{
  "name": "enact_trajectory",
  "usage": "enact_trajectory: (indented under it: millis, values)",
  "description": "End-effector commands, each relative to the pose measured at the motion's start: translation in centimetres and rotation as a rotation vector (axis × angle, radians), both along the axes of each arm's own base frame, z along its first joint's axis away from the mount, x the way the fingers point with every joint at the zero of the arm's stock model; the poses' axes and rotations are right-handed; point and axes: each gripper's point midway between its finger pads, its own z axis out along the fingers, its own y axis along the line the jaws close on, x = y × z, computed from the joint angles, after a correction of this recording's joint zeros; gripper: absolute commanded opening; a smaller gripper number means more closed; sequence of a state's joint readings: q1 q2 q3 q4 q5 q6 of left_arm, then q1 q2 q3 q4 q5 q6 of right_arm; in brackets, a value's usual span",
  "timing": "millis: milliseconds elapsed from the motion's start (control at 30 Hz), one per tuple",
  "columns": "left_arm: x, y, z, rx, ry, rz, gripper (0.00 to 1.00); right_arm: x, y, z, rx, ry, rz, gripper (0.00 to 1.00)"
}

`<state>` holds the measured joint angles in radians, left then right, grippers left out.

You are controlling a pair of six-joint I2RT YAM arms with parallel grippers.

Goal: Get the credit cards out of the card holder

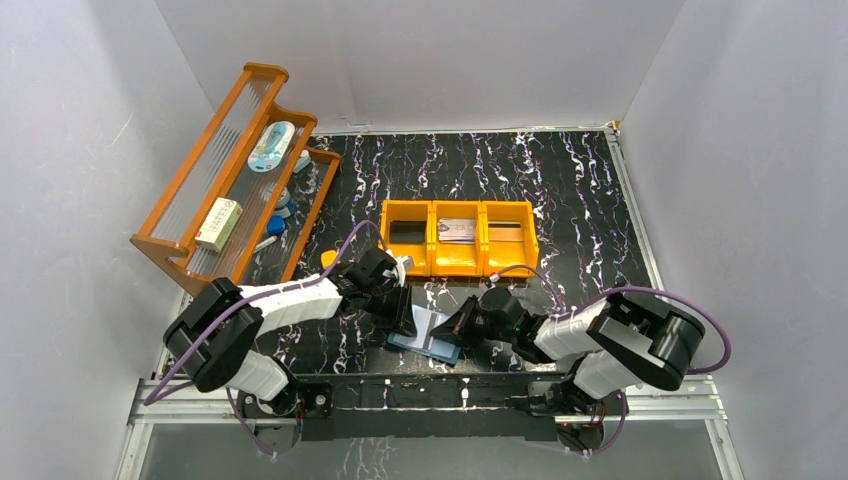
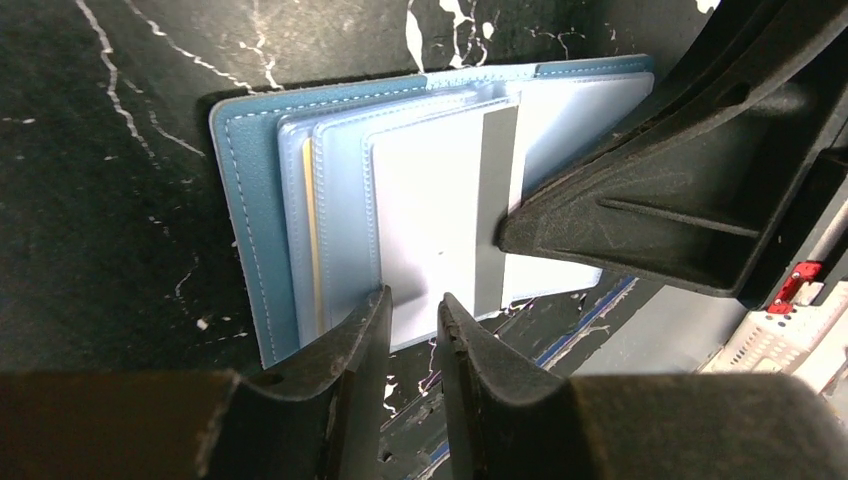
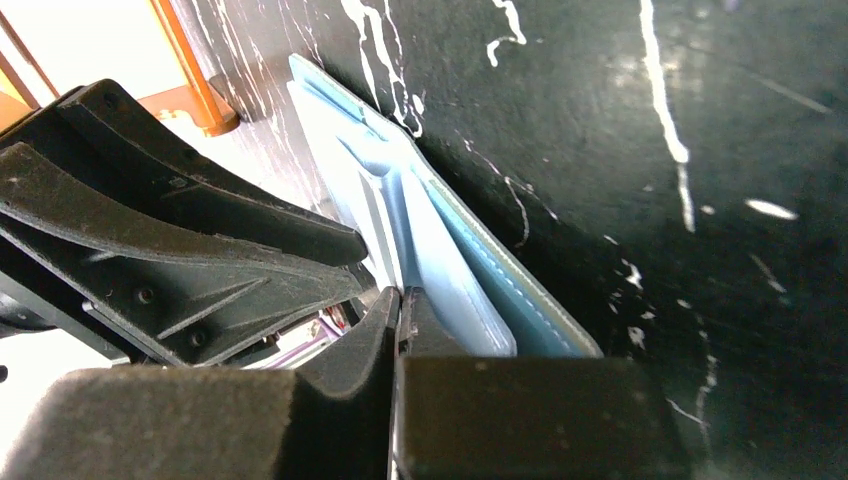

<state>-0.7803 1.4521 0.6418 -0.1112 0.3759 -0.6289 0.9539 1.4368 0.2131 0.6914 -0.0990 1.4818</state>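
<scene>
The teal-blue card holder (image 1: 425, 340) (image 2: 245, 200) (image 3: 520, 290) lies open on the black marbled table between both arms. A pale credit card (image 2: 440, 210) with a grey stripe lies over its inner pockets. My right gripper (image 1: 462, 325) (image 3: 400, 295) (image 2: 505, 235) is shut, its tips pinching this card's edge at the stripe. My left gripper (image 1: 404, 318) (image 2: 413, 305) stands at the holder's other side, jaws a narrow gap apart over the card's end, table showing between them. A yellowish card edge (image 2: 310, 250) shows in a deeper pocket.
An orange three-compartment bin (image 1: 458, 262) sits just behind the holder, with a greyish card (image 1: 455, 230) in its middle section. A wooden tiered rack (image 1: 170, 215) with small items stands at the left. A small yellow-orange block (image 1: 328, 258) lies beside the left arm.
</scene>
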Motion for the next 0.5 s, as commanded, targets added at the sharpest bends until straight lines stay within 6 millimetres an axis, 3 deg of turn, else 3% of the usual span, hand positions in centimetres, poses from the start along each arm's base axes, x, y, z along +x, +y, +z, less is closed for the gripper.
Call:
enact_trajectory:
  millis: [0,167,467]
  values:
    - [-1.8,4.6,-3.9,0.240,0.058,0.013,0.25,-0.4,-1.2,-0.4,0.002,-0.006,0.004,0.12]
    - [-1.6,4.3,-3.7,0.231,0.055,0.003,0.24,-0.2,-0.6,0.3,0.016,-0.025,0.030,0.20]
    - [-1.7,4.2,-3.7,0.228,0.058,0.006,0.24,-0.2,-0.5,0.3,0.007,-0.023,0.037,0.21]
